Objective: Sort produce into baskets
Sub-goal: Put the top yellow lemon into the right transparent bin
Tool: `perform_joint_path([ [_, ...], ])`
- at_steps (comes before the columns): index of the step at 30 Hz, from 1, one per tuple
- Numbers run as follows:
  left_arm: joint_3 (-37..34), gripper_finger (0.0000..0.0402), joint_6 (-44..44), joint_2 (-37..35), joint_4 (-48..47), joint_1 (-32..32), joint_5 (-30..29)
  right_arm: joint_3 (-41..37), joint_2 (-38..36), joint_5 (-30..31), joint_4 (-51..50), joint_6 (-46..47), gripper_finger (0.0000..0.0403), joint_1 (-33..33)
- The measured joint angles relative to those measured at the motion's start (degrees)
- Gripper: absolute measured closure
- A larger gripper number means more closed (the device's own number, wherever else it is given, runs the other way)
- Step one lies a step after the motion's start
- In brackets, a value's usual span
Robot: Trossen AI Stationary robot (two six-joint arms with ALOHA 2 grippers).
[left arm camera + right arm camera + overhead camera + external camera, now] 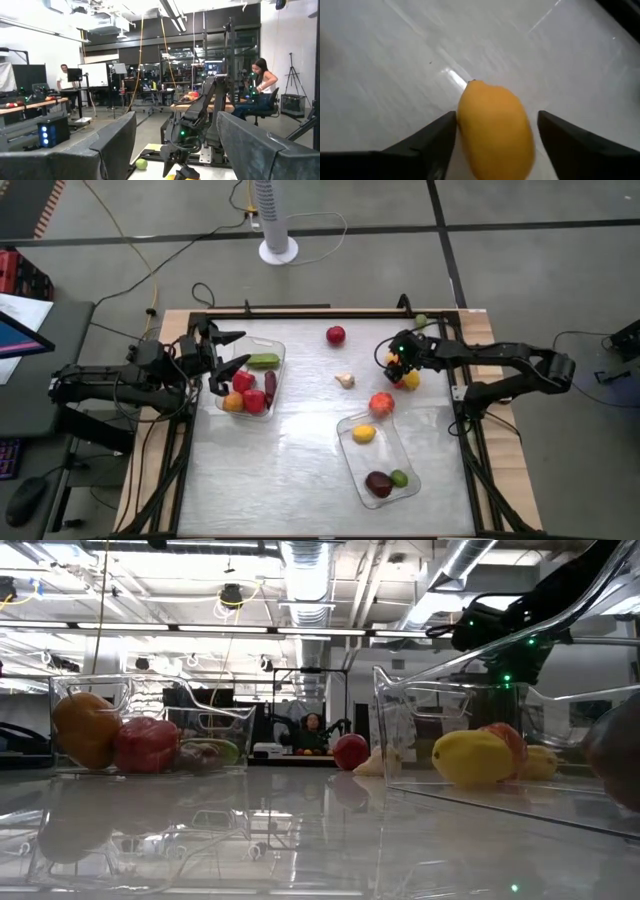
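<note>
While straddling orange fruit (495, 130) at bench (300, 470) three o'clock, right hand (403, 370) open, poised to grip; left hand (228, 352) open over nine-o'clock basket (278, 350), likely after release.

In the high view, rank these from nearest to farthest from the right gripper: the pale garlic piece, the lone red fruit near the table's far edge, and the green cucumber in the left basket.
Right gripper sits over a yellow-orange fruit.
1. Pale garlic piece, mid-table, to its left.
2. Lone red fruit, toward the far edge.
3. Green cucumber, in the left basket by the left gripper.
</note>
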Motion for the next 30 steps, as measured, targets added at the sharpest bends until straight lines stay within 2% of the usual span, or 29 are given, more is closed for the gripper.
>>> perform_joint_path([
  [5,0.0,0.0136,0.02,0.01,-0.05,0.0,0.0,0.24,-0.02,-2.34,-0.17,0.02,0.0175,-0.06],
  [8,0.0,0.0136,0.02,-0.01,-0.04,0.0,0.0,2.17,-0.02,-3.9,-4.27,0.05,0.0205,0.39],
  [14,0.0,0.0136,0.02,-0.01,-0.04,0.0,0.0,11.98,-0.02,-3.8,-17.72,0.84,0.0199,4.99],
  [19,0.0,0.0136,0.04,-0.01,-0.07,0.0,0.0,21.93,-0.05,-3.96,-24.97,4.1,0.0193,13.4],
  [27,0.0,0.0136,0.48,-0.01,-0.28,0.0,0.0,30.56,-0.07,-19.28,-27.05,7.14,0.0188,32.46],
  [30,0.0,0.0136,0.46,0.01,-0.27,0.0,0.0,30.74,-0.06,-19.5,-25.64,9.53,0.0183,39.32],
])
